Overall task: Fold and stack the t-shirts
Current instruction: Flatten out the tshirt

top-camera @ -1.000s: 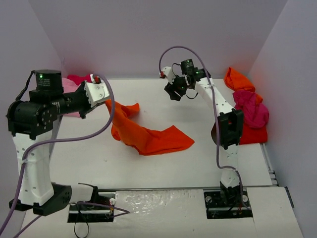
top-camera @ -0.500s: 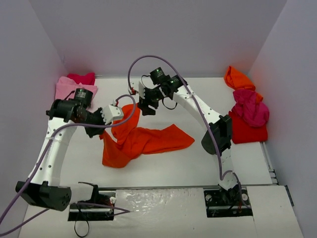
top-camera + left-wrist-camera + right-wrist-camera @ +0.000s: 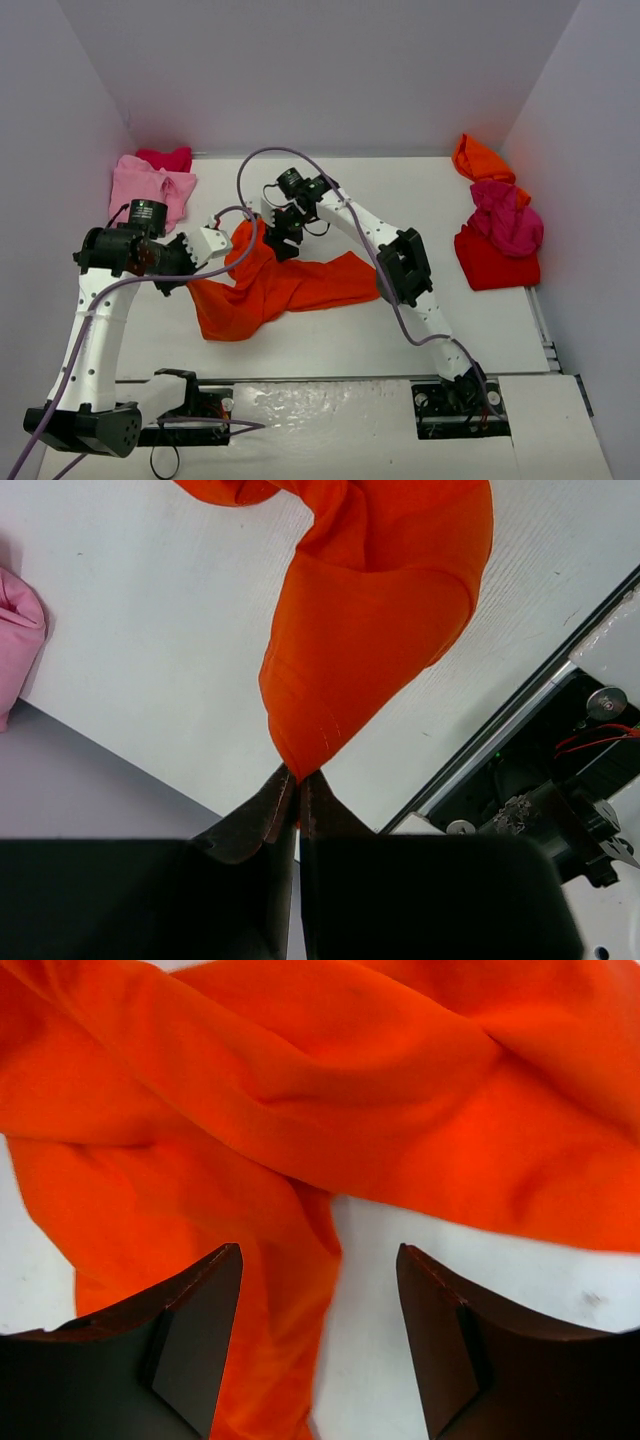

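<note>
Left wrist view: the left end effector [image 3: 297,776] is clenched on a corner of the orange-red t-shirt [image 3: 380,630], which lies crumpled at the middle of the counter [image 3: 450,200]. The right end effector [image 3: 318,1252] hovers spread wide just above its far folds.

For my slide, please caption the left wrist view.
Left jaws shut on a corner of the orange-red tee over the table.

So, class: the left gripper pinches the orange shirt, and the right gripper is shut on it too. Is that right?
Not quite. The right gripper is open, its jaws spread above the orange shirt, as the right wrist view shows. The left gripper does pinch it.
</note>
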You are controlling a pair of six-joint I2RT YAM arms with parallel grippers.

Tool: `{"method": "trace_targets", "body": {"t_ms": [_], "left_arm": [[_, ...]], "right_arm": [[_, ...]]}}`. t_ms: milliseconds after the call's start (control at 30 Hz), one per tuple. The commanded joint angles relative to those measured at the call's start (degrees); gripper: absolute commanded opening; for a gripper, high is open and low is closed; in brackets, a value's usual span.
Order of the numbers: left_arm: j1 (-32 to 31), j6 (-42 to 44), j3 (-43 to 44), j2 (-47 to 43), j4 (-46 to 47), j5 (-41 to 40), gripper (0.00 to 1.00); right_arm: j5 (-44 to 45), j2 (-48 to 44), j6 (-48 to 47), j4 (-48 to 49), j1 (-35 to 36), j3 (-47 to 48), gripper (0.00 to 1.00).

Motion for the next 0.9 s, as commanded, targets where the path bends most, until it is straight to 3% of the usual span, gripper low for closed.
{"method": "trace_targets", "body": {"t_ms": [0, 400, 567, 733, 867], "left_arm": [[0.79, -0.55, 1.89, -0.25, -5.33, -1.04, 0.0], [1.23, -1.98, 2.57, -1.8, -4.0, 1.85, 0.0], [1.24, -1.99, 1.94, -2.62, -4.51, 2.8, 0.0], [1.24, -1.7, 1.74, -3.22, -4.81, 2.77, 0.0], [1.24, -1.56, 1.79, -3.45, -5.13, 3.15, 0.0]], "right_arm": [[-0.26, -1.39, -1.49, -1.11, 4.36, 1.16, 0.6], [4.81, 2.18, -1.81, -1.16, 10.31, 4.22, 0.6], [7.92, 3.45, -1.93, -1.18, 11.51, 5.2, 0.54], [12.03, 4.88, -1.62, -0.18, 12.64, 6.81, 0.54], [14.46, 6.17, 0.05, 1.39, 12.84, 8.56, 0.42]]}}
